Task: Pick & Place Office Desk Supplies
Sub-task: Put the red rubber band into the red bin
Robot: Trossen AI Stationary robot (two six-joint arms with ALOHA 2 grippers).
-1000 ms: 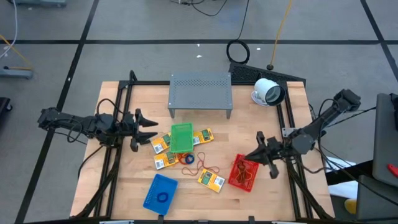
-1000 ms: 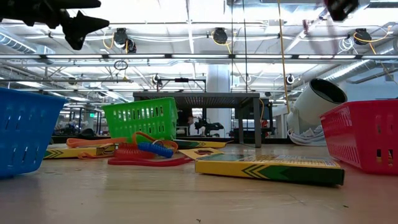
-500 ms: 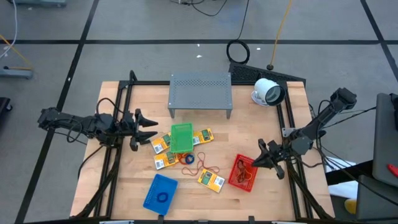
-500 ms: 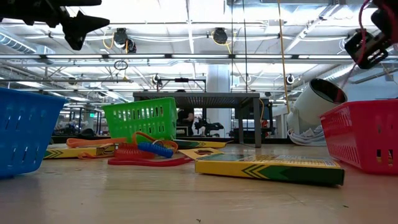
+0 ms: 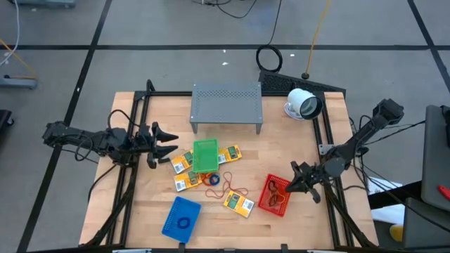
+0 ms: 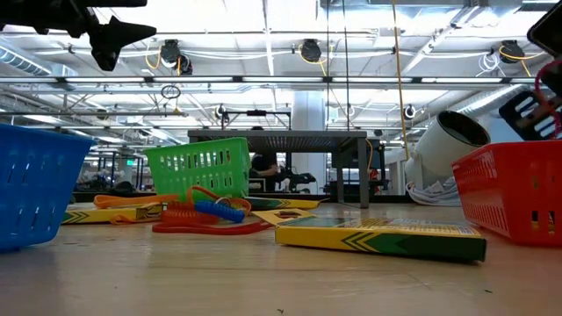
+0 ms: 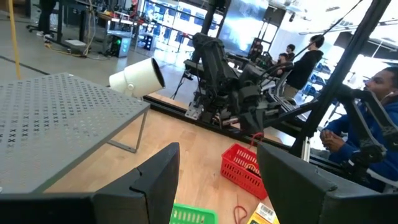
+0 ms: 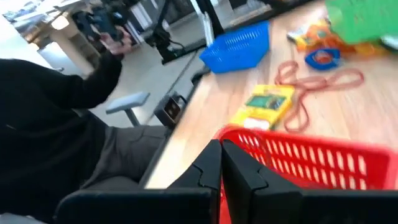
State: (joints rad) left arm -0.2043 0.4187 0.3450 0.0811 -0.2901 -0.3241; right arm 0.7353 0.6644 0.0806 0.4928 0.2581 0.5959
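Observation:
Several yellow packets with green labels lie flat mid-table (image 5: 181, 164) (image 5: 239, 203) (image 6: 378, 237). Thin orange rubber bands (image 5: 235, 191) and small red and blue rings (image 5: 212, 179) lie between them. My right gripper (image 5: 294, 185) is shut, with a thin red band hanging from its fingers. It is low at the right-hand rim of the red basket (image 5: 274, 195), which holds orange bands. The gripper also shows in its own wrist view (image 8: 221, 163). My left gripper (image 5: 166, 145) is open and empty, held high left of the green basket (image 5: 205, 156). My right gripper's shut fingertips (image 8: 214, 155) stand at the red basket's rim (image 8: 261, 134), slanting down from the table's right. I cannot tell whether they touch it.
A blue basket (image 5: 181, 216) with a ring inside stands near the front edge. The grey perforated shelf (image 5: 226, 105) and the white round device (image 5: 304, 104) are at the back. People sit and stand beyond the table (image 7: 379, 112) (image 8: 50, 124).
My right gripper has gone down and a little toward the table's near edge, to the red basket's rim.

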